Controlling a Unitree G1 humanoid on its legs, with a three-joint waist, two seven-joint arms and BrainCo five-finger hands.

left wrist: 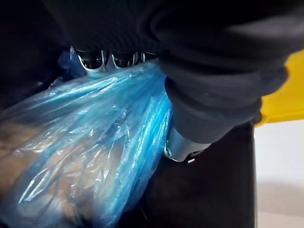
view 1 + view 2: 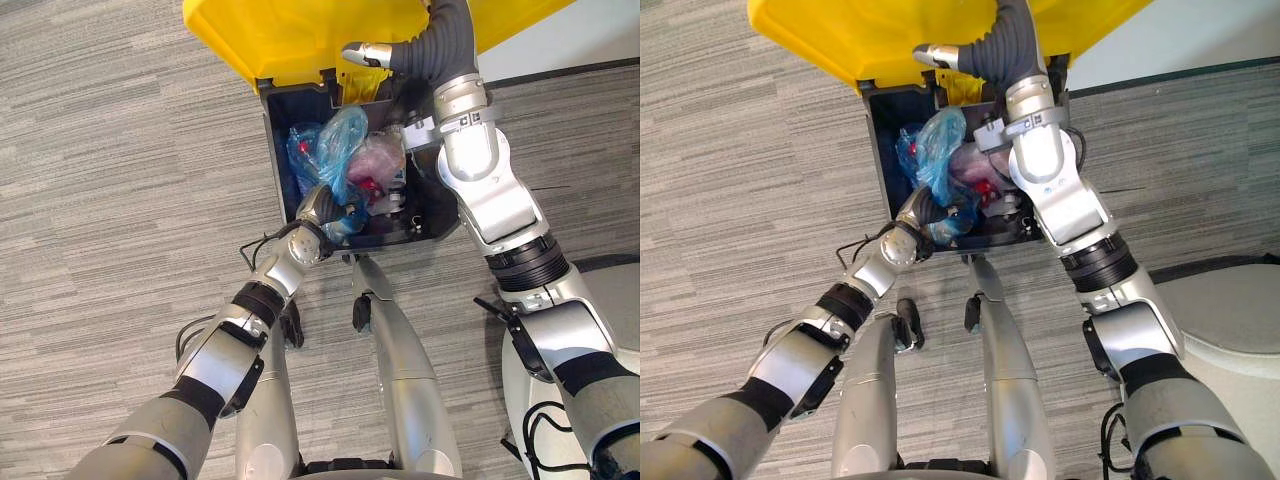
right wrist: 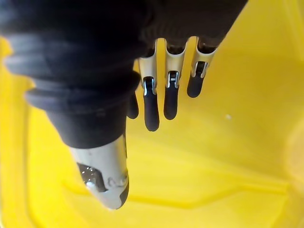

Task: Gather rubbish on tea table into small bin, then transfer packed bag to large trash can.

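The left hand (image 2: 318,208) is clamping curled fingers on the blue bag (image 2: 338,145), which is sitting inside the dark large trash can (image 2: 272,150) at 12 o'clock, with a pink bag (image 2: 378,158) at its 3 o'clock. The right hand (image 2: 366,53), fingers straight, is pressing against the raised yellow lid (image 2: 290,35).

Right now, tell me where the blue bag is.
Top centre of the left eye view: the blue bag is inside the dark trash can under the yellow lid, gripped by the left hand.
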